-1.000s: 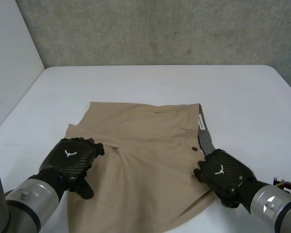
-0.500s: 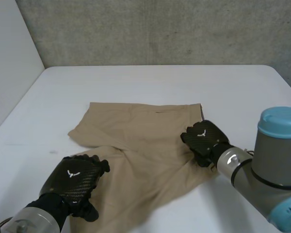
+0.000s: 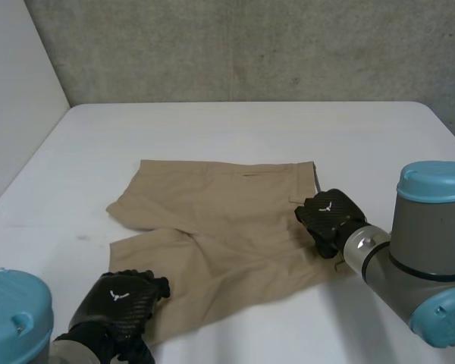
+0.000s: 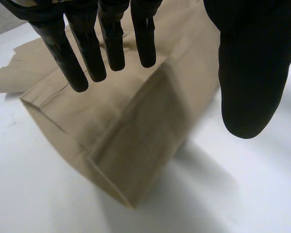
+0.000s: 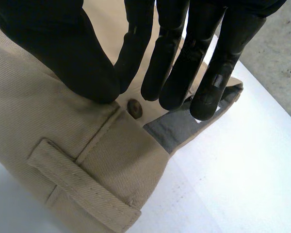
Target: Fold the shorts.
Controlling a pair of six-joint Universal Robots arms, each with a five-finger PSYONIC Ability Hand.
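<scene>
Now the khaki shorts (image 3: 220,220) lie spread on the white table (image 3: 250,129), their long axis running between my hands. My right hand (image 3: 330,216) pinches the waistband (image 5: 111,160) beside its button (image 5: 134,108). My left hand (image 3: 125,303), fingers straight and parted, hovers over the leg hem (image 4: 111,165), which it is nearer to.

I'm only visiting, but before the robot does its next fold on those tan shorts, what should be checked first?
1. All of the shorts on the table: ok.
2. Cloth flat: not ok, creased between the legs.
3. Grip by the left hand on the near leg hem: not ok, fingers straight, not curled round it.
4. Place of the right hand: ok, on the waistband by the button.
5. Its hold on the waistband: ok, pinched between thumb and fingers.
</scene>
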